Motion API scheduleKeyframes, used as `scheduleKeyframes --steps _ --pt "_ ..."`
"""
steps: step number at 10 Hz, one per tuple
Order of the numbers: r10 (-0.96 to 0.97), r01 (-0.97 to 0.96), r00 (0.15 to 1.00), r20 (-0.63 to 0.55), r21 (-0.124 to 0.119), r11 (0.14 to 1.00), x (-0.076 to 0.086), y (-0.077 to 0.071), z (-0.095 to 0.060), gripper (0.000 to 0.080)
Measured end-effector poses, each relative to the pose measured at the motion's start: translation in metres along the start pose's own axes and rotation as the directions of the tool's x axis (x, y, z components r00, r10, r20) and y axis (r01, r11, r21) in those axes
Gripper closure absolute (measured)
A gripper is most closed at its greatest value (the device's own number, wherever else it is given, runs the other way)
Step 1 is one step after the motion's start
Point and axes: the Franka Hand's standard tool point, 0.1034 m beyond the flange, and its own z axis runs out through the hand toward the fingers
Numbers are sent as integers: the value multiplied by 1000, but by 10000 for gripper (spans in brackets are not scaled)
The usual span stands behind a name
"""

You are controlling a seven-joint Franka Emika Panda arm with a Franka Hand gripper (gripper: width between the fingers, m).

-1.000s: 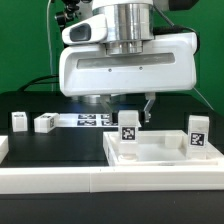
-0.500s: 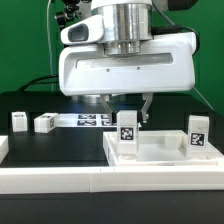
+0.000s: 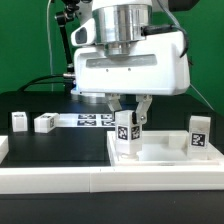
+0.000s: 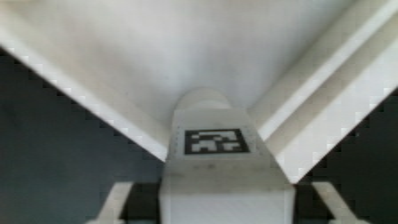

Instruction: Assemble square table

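Black work surface (image 3: 60,148), hand (image 3: 129,122) now lowered around upright leg (image 3: 127,141)

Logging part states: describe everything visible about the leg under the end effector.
The leg is a small white, plastic-looking block with a black-and-white tag on its camera-facing side. It stands upright inside the square tabletop, at the front corner on the exterior view's left. The end effector straddles its top, one finger on each side. The fingers have closed in, so it seems gripped.

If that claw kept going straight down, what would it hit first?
Most likely the upright tagged leg, which stands right under the gripper, between its fingers. Past it, the fingers would meet the tabletop the leg stands on, though depth is hard to judge here.
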Motion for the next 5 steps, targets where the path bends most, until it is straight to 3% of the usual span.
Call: scheduleKeyframes --steps 5 --pt "472 -472 881 16 3 882 -6 -4 1 509"
